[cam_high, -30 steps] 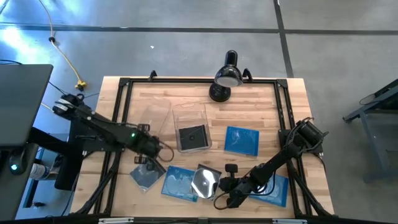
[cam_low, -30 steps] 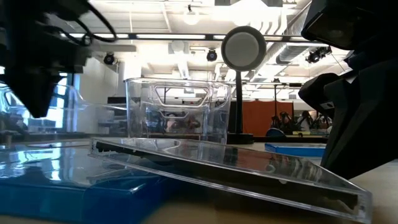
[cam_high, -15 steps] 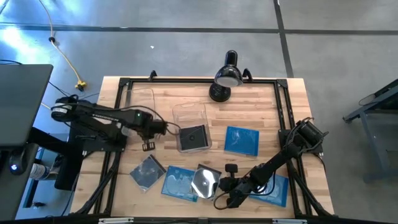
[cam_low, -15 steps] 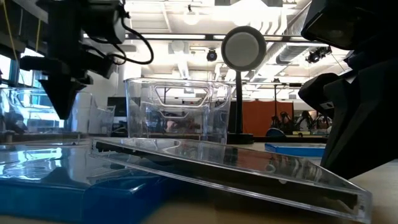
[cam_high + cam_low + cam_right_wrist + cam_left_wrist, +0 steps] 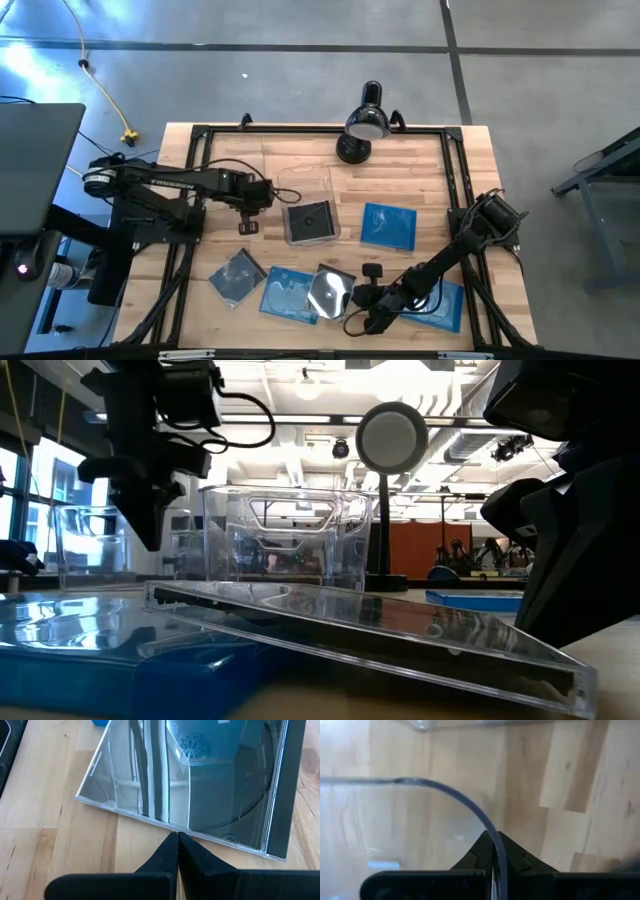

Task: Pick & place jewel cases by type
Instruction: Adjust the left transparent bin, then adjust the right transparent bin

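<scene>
we see the left gripper (image 5: 262,193) over the middle-left of the table (image 5: 440,175), just beside the left clear bin (image 5: 243,180); in its wrist view its jaws are pressed together on the bin's thin curved rim (image 5: 470,810). the right gripper (image 5: 352,296) sits low near the front edge, jaws shut and empty, its tips just short of the edge of a dark case with a clear cover (image 5: 200,775) that leans on a blue case (image 5: 290,294). another dark grey case (image 5: 237,275) lies to the left of these. one dark case (image 5: 311,219) rests inside the second clear bin (image 5: 305,180). a blue case (image 5: 388,225) lies alone right of that bin, and another blue one (image 5: 442,305) lies under the right arm. a desk lamp (image 5: 366,123) stands at the back edge.
</scene>
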